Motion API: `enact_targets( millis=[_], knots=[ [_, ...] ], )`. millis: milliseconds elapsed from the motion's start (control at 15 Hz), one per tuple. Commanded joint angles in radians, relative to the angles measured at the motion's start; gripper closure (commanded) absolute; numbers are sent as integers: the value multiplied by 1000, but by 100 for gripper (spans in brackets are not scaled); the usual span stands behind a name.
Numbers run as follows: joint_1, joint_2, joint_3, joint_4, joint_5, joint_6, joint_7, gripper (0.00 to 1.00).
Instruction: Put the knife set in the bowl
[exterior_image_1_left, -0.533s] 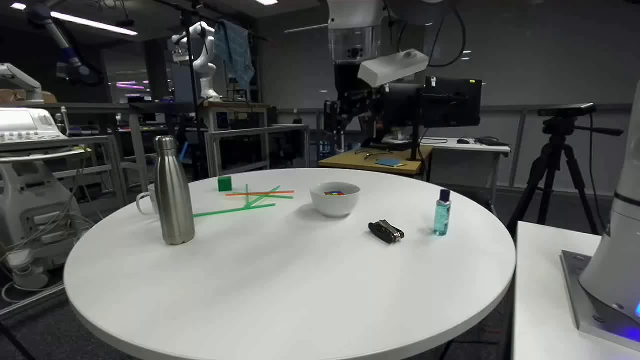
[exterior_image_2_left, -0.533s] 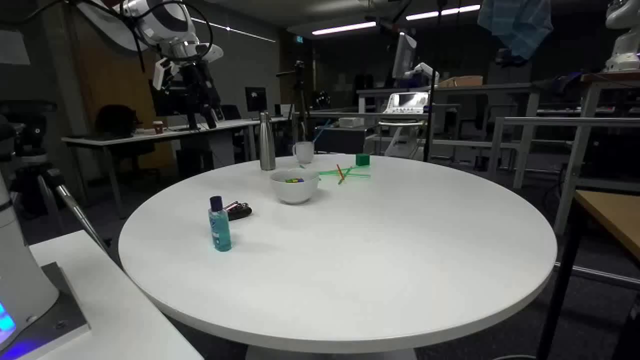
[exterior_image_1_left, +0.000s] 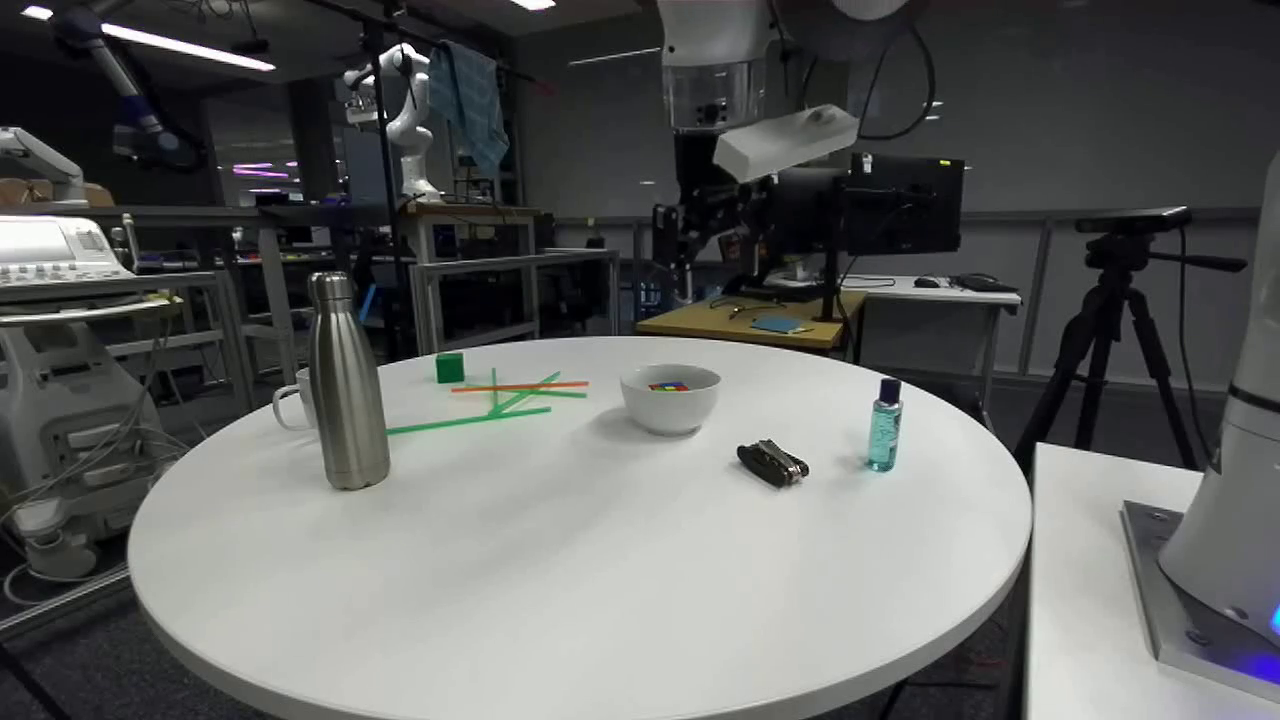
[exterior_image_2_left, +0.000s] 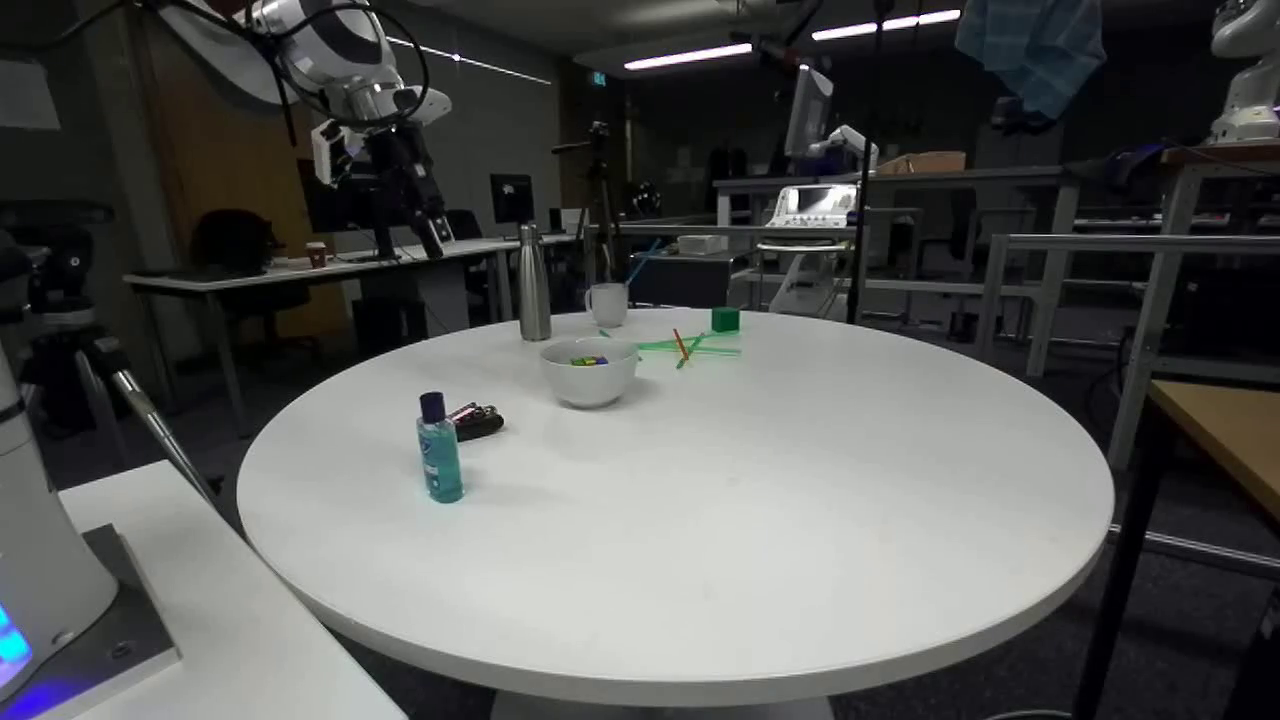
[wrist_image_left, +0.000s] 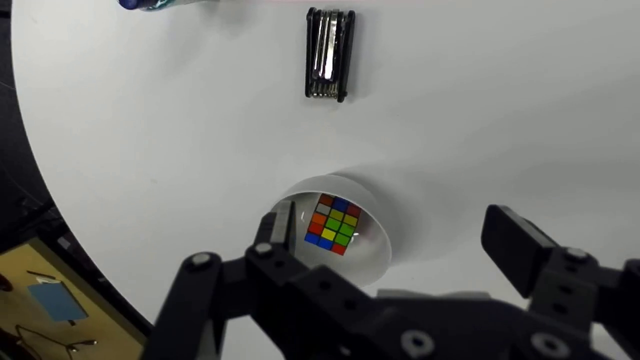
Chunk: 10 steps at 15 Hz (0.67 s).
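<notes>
Grasping the knife set: not yet done; the approach to it is judged the step in hand.
Knife set location: flat on the desk, between the bowl and the teal bottle, touching neither.
Fingers: parted wide, nothing held, above the desk.
Bowl: upright, a multicoloured cube inside.
Next move for the fingers: calls for a shift past the bowl to above the knife set, a descent, then closing across its narrow width; alignment in the wrist view appears near correct.
Cube: may leave limited room at release.
</notes>
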Motion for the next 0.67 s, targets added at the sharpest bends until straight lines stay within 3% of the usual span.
enact_targets(
  millis=[0, 333, 600],
  knots=[
    [23, 7, -42, -18, -51, -21, 121, 0],
    [24, 32, -73, -51, -76, -40, 266, 0],
    [32, 61, -105, -81, -67, -23, 295, 0]
  ],
)
